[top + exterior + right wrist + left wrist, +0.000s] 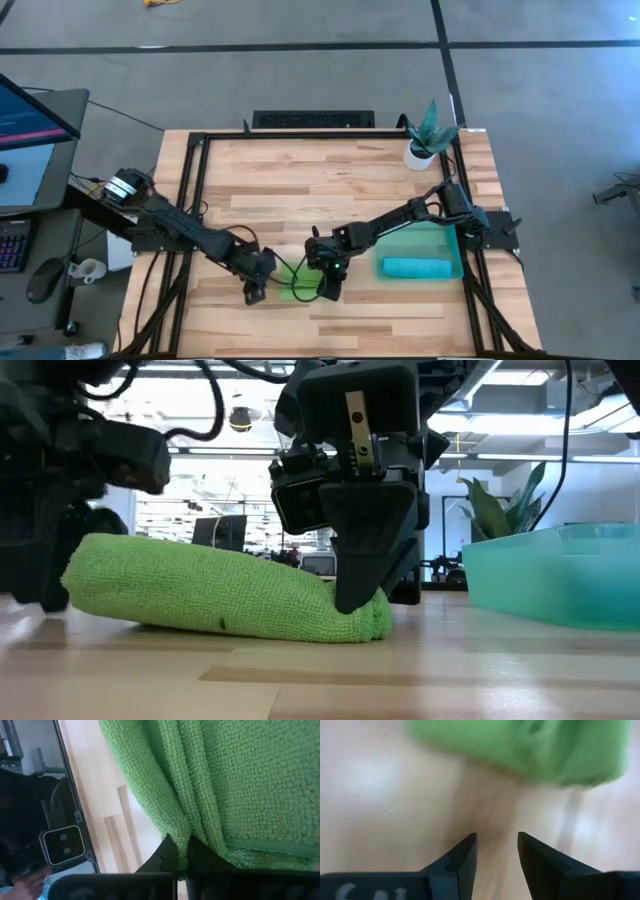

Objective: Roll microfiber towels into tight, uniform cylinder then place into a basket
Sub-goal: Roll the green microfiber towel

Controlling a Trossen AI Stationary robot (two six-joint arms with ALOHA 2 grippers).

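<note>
The lime green microfiber towel point(295, 291) lies as a loose roll point(210, 595) on the wooden table, near its front edge. My right gripper point(328, 290) is shut on the roll's right end. My left gripper point(496, 837) stands open beside the roll's left end, with bare table between its fingers and the towel point(530, 745) just ahead of them. The sky blue towel point(415, 267) lies rolled inside the teal basket point(455, 245) at the right. My right gripper pinches a bunched fold of the green towel point(185, 827) between its two fingers, at the roll's right end point(372, 618). The fingers slant down onto it from above. The roll lies on the table along its whole length, slack.
A potted plant point(428, 135) in a white pot stands at the far right corner. The basket point(560, 575) sits close to the right of the roll. A black frame runs round the table. Bare wood lies behind the roll.
</note>
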